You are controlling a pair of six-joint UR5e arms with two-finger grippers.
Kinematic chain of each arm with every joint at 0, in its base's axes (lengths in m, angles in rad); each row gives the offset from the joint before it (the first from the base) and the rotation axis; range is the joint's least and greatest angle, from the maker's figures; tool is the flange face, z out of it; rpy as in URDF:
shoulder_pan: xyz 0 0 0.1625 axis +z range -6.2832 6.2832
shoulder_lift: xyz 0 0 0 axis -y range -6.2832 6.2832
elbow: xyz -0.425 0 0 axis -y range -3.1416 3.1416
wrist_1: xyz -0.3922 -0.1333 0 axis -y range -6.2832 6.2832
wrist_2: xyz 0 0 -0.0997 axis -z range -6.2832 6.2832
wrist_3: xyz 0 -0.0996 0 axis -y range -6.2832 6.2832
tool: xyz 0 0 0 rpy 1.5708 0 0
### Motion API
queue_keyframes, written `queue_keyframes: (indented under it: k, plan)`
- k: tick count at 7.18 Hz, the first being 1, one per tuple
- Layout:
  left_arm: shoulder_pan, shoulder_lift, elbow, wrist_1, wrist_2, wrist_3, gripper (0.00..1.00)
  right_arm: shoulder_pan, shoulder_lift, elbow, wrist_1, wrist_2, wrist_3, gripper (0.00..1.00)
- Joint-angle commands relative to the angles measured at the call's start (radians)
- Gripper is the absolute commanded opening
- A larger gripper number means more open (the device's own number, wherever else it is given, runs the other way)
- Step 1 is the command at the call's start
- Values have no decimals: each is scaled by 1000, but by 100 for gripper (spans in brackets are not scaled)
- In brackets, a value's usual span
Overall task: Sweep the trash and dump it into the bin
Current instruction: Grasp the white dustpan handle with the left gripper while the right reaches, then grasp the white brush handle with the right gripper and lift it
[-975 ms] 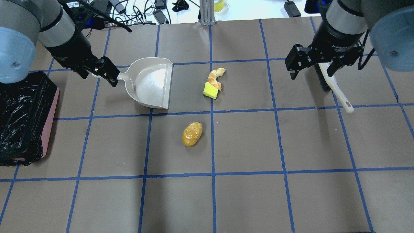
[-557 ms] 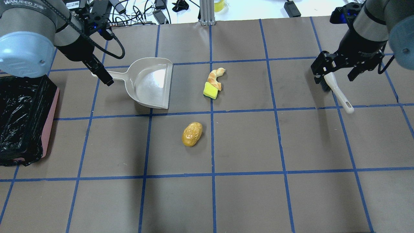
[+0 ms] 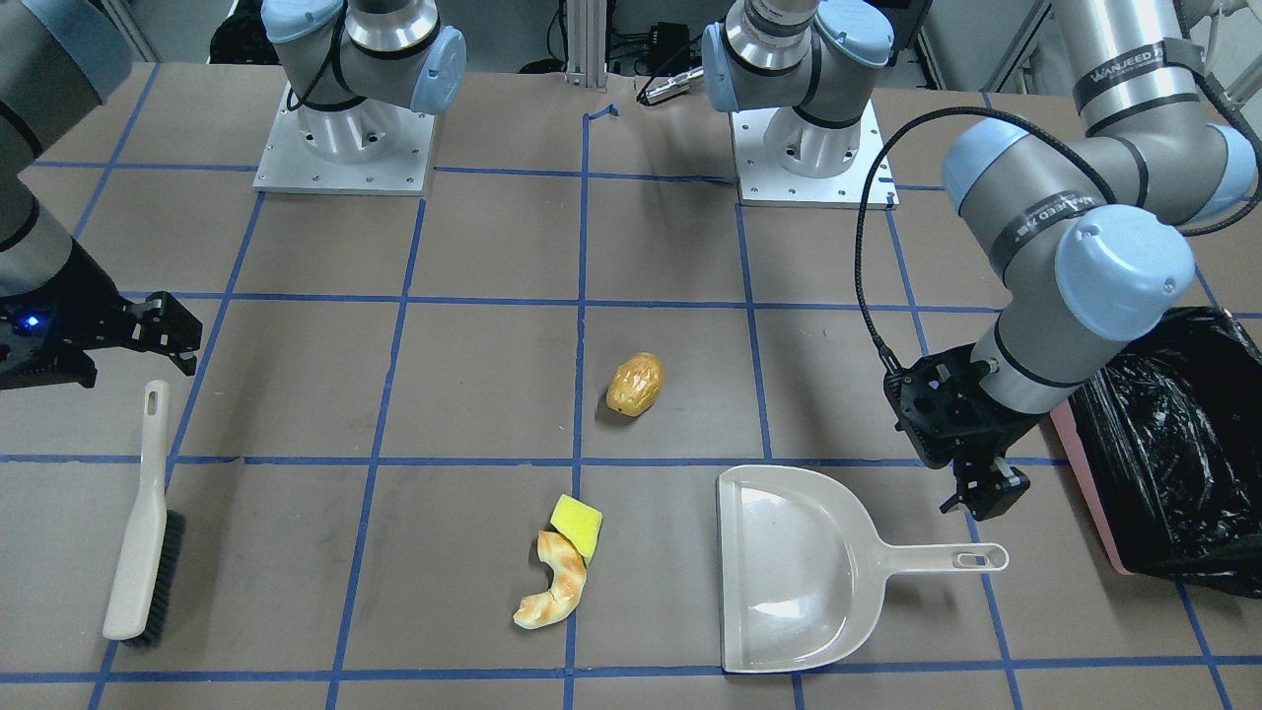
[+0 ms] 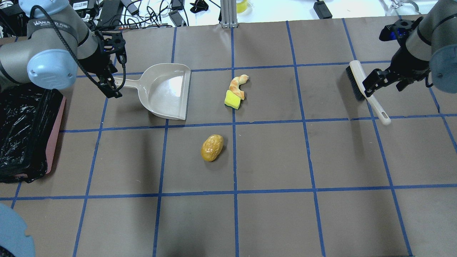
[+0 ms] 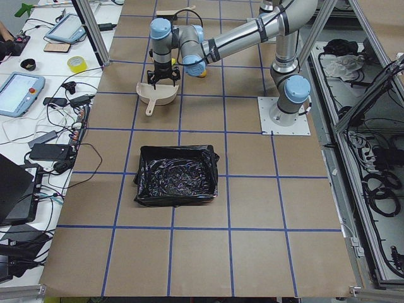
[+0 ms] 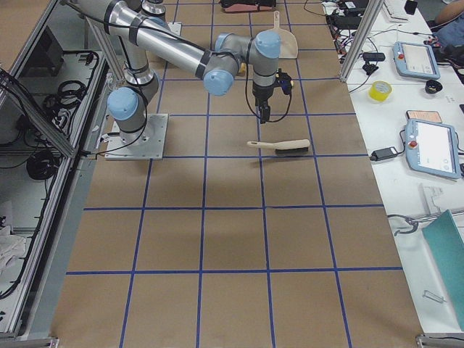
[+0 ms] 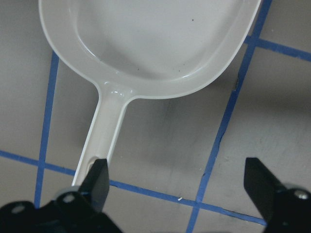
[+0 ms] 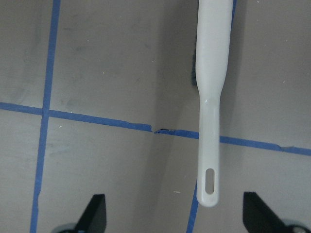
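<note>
The golden-brown nugget (image 4: 212,147) lies mid-table. The tan croissant piece (image 4: 238,85) touches the yellow-green sponge block (image 4: 232,100) in front of it. The pink bin (image 4: 56,132) with its black bag stands at the left edge. The beige dustpan (image 4: 166,91) lies flat, mouth toward the trash. My left gripper (image 4: 111,89) is open and empty over the end of its handle (image 7: 104,141). My right gripper (image 4: 385,84) is open and empty above the white brush (image 4: 367,93), whose handle (image 8: 210,121) lies between the fingers, untouched.
Blue tape lines grid the brown table (image 4: 271,157). Cables and adapters (image 4: 153,10) lie beyond the far edge. Both arm bases (image 3: 340,138) stand at the robot side. The bin also shows in the front view (image 3: 1173,444).
My left gripper has turned and closed in on the dustpan handle's end. My right gripper has moved right, from over the bristles to beside the brush handle. No object has moved.
</note>
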State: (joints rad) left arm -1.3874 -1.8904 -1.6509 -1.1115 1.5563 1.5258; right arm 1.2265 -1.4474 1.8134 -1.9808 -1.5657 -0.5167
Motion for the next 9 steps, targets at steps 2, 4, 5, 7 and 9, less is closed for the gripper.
queue_keyframes:
  k: [2,4,5,7,9]
  plan:
    - [4,-129,60,32,-7,215,100,-12,85,23,-155,-49,-52,100]
    - [4,-171,115,35,-10,266,100,-34,134,23,-182,-50,-63,100]
    - [4,-192,124,36,-30,266,100,-57,157,23,-194,-40,-66,100]
    - [5,-219,128,50,-35,257,100,-68,215,23,-207,-36,-100,99]
    - [7,-229,115,55,-50,257,100,-68,240,23,-193,-39,-100,93]
